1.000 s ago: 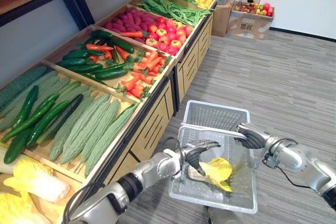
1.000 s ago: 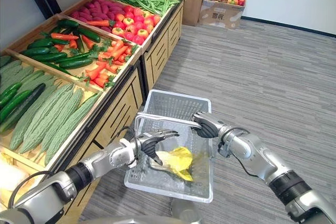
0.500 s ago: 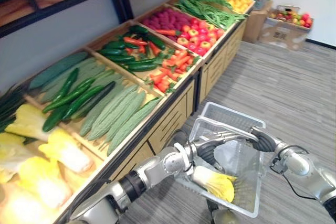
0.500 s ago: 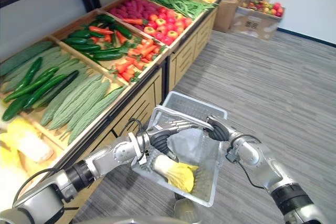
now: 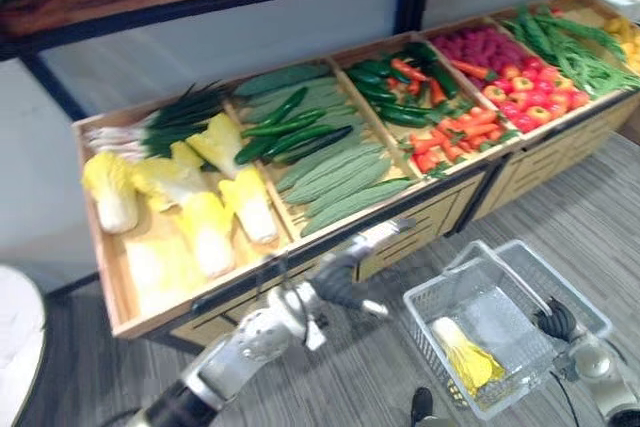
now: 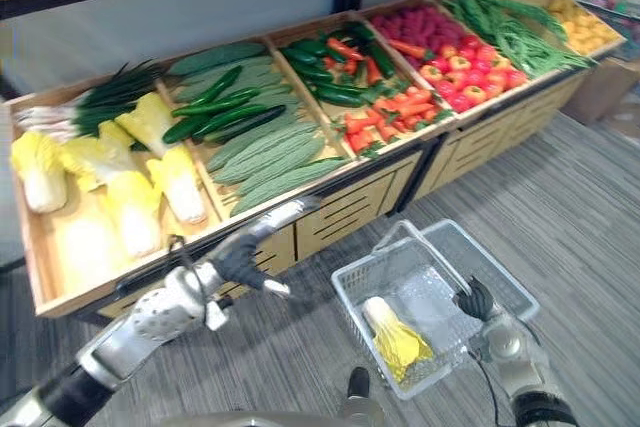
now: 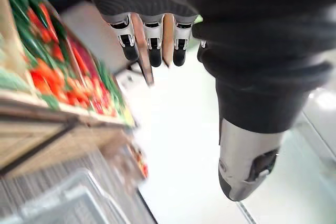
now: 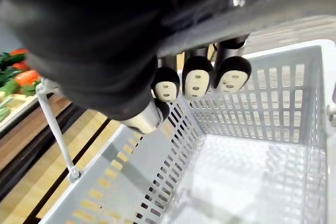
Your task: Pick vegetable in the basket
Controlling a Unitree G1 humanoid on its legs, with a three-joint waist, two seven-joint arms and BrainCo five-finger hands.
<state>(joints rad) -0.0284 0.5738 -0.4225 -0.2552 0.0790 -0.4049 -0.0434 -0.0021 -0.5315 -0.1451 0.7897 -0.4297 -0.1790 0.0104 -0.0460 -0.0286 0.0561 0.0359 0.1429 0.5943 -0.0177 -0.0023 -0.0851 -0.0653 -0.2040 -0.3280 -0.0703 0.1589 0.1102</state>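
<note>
Cabbage lies in basket (left hand withdrawn).

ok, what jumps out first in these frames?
A long wooden produce stand, packed from pale cabbages at the left to green beans at the right. In front, the right hand holds a grey basket with one yellow-leafed cabbage inside; the open left hand reaches toward the stand's edge.

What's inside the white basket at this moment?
One pale-stemmed, yellow-leaved cabbage lies on the basket floor; the rest seen is bare. The right hand, curled round the handle, hides a bit by the wall.
</note>
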